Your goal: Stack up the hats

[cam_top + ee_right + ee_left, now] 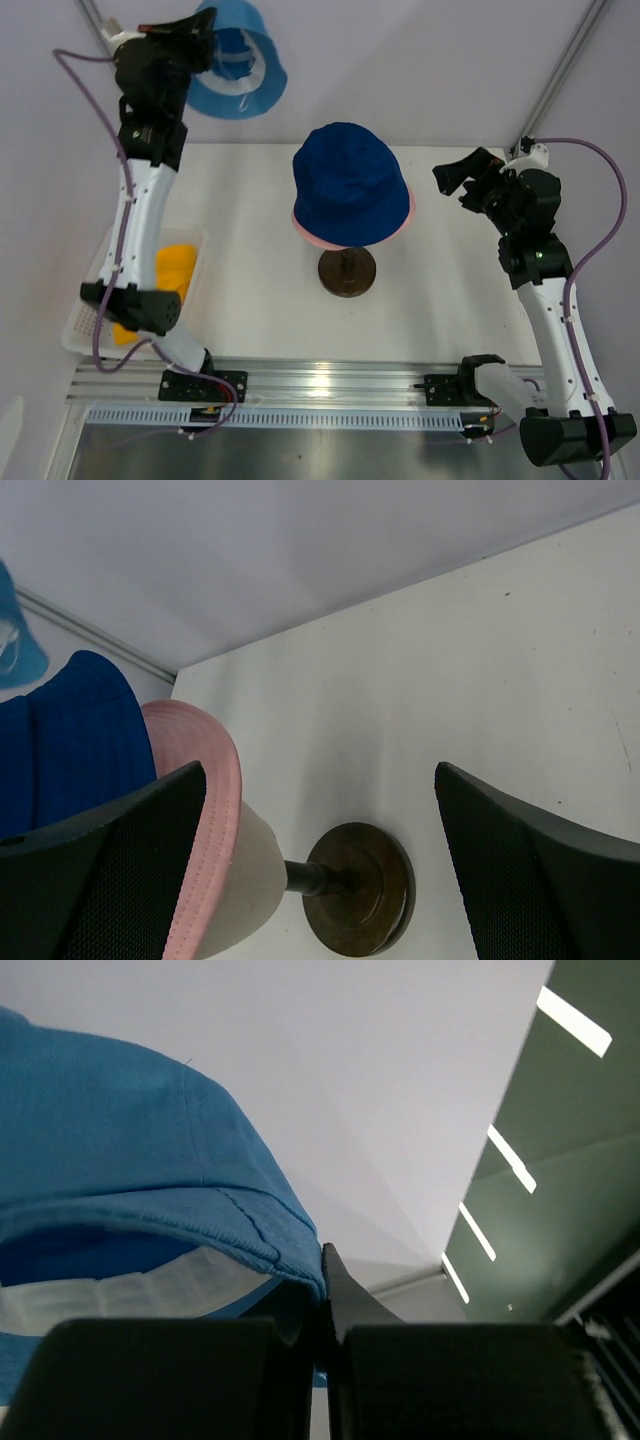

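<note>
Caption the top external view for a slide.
Left gripper holds the light blue hat; navy hat covers the pink hat on the stand; right gripper open.

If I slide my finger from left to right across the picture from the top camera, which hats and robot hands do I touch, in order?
yellow-orange hat → light blue hat → navy blue hat → right gripper
</note>
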You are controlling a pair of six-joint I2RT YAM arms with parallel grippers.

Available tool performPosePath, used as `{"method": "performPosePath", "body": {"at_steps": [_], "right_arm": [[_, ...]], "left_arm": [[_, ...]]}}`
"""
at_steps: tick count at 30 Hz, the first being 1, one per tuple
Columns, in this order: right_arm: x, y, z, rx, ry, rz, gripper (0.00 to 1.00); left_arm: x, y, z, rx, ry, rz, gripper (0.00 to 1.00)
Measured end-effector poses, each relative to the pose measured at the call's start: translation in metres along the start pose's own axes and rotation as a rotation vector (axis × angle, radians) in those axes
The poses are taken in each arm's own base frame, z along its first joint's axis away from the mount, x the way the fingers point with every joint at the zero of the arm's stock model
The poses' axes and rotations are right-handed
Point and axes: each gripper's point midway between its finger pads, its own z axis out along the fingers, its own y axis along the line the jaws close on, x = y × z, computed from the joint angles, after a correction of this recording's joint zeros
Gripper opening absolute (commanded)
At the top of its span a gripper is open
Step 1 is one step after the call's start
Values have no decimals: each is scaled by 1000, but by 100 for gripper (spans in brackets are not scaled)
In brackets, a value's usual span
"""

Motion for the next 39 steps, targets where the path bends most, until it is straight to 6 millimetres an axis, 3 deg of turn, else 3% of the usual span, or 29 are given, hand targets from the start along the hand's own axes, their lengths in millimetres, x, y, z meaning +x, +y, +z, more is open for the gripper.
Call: {"method": "performPosePath", "body": {"at_steps": [4, 9, 13, 17, 19, 25, 35, 39], "right_arm": [[-2, 0, -1, 3, -7, -1, 99], [-5, 2, -5, 0, -23, -3, 100], [-9, 1, -8, 8, -40, -3, 99], [-12, 0, -12, 19, -54, -3, 99], [-12, 1, -14, 18, -55, -3, 100], [-16, 5, -21, 8, -72, -5, 99], [-17, 8, -26, -10, -90, 15, 99], [-15, 9, -24, -16, -83, 31, 99]], "left_arm": [[59, -16, 37, 78, 117, -6, 1], [124, -22, 48, 153, 213, -7, 1], [177, -20, 29, 166, 322, 5, 1], [227, -4, -7, 143, 471, 20, 1], [242, 7, -26, 121, 537, 32, 1], [243, 19, -67, 110, 619, 73, 1], [215, -42, -132, 284, 689, 76, 1], [209, -37, -155, 291, 710, 73, 1]]}}
